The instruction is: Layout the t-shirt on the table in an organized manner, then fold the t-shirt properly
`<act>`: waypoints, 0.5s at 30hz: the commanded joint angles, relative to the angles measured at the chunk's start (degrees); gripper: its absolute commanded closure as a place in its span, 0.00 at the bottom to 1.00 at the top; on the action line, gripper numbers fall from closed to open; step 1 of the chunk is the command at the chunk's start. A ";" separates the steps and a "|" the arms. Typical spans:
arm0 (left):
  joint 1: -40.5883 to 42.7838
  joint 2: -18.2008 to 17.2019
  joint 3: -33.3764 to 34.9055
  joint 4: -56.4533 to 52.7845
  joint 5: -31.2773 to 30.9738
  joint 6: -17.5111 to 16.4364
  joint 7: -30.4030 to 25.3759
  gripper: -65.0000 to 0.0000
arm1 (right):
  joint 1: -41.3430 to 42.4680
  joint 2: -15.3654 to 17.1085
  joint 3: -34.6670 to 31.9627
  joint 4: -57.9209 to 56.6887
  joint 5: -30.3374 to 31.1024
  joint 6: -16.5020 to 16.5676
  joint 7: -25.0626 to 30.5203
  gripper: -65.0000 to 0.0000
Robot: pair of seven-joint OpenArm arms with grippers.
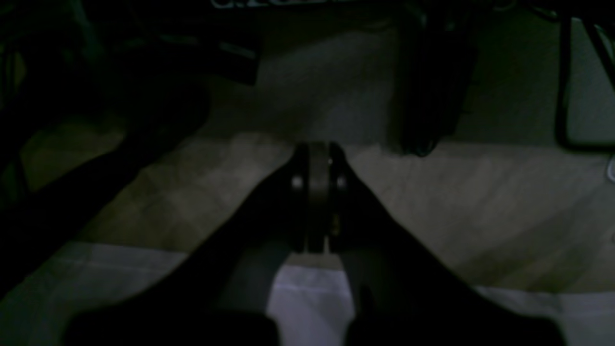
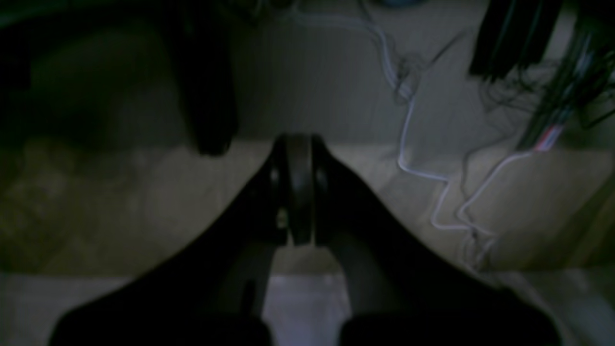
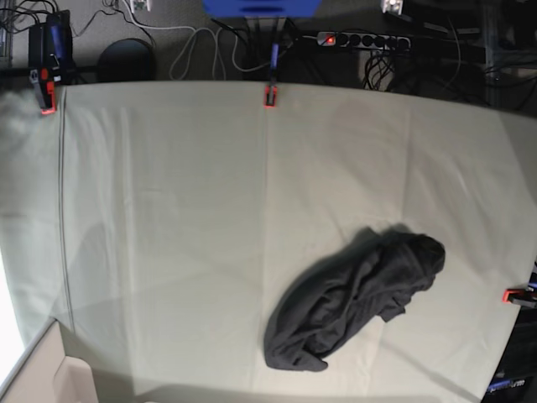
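Pale greenish-grey creased cloth covered the tabletop (image 3: 168, 210); the crumpled black fabric t-shirt (image 3: 352, 298) lay right of centre near the front edge, long axis diagonal, likely nearer the left arm. Only a small tip of each arm showed overhead. Both dim wrist views showed jaws pressed together, empty, no shirt visible.

The t-shirt (image 3: 352, 300) is a plain dark charcoal, near black in its folds, with no print showing. The table (image 3: 185, 210) wears pale greenish-grey cloth (faintly lined by creases), with red-orange clamps (image 3: 270, 95) at its edges. Both wrist views are dim: the left gripper (image 1: 317, 197) and right gripper (image 2: 298, 190) read black, and a white cable (image 2: 408, 139) snakes over grey-beige floor.
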 commanded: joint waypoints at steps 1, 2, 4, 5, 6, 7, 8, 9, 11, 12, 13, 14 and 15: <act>2.38 -0.46 -0.05 2.71 -0.06 0.10 -0.40 1.00 | -2.45 0.90 0.10 2.85 0.12 0.21 0.71 1.00; 4.22 -0.63 -0.05 5.70 -0.06 0.10 -0.40 1.00 | -4.30 1.08 0.18 6.10 0.12 0.21 0.71 1.00; 8.36 -0.63 -0.05 12.64 -0.06 0.10 -0.40 1.00 | -7.82 1.17 0.54 12.52 0.12 0.21 0.71 1.00; 10.11 -0.72 -0.05 16.25 -0.06 0.10 -0.40 1.00 | -9.49 1.26 0.54 15.59 0.12 0.21 0.71 1.00; 12.05 -0.90 -0.05 20.20 -0.06 0.10 -0.32 1.00 | -11.33 2.05 0.54 18.93 0.12 0.21 0.71 1.00; 14.07 -1.60 -0.05 24.07 -0.06 0.10 -0.32 1.00 | -12.83 2.75 0.27 22.27 0.12 0.21 0.71 1.00; 15.74 -2.13 -0.05 27.32 -0.06 0.10 -0.32 1.00 | -14.15 2.93 0.18 25.00 0.12 0.21 0.71 1.00; 17.24 -2.30 -0.14 30.84 -0.06 0.19 -0.32 1.00 | -15.38 2.93 0.18 27.90 0.12 0.21 0.71 1.00; 19.52 -2.65 -0.14 36.82 -0.06 0.27 -0.32 1.00 | -17.22 2.93 0.45 32.91 0.12 0.21 0.53 1.00; 20.49 -2.65 -0.14 39.10 -0.06 0.27 -0.32 1.00 | -17.93 3.01 0.45 35.37 0.12 0.21 -0.17 1.00; 21.37 -2.65 -0.14 41.65 -0.06 0.36 -0.32 1.00 | -18.54 3.10 0.54 38.19 0.12 0.21 -1.40 1.00; 22.07 -2.65 -0.32 43.85 -0.06 0.45 -0.32 1.00 | -18.98 3.10 0.54 40.74 0.12 0.21 -3.34 1.00; 22.69 -2.65 -1.02 45.96 -0.06 0.45 -0.32 1.00 | -19.07 3.19 0.54 43.37 0.12 0.21 -5.27 1.00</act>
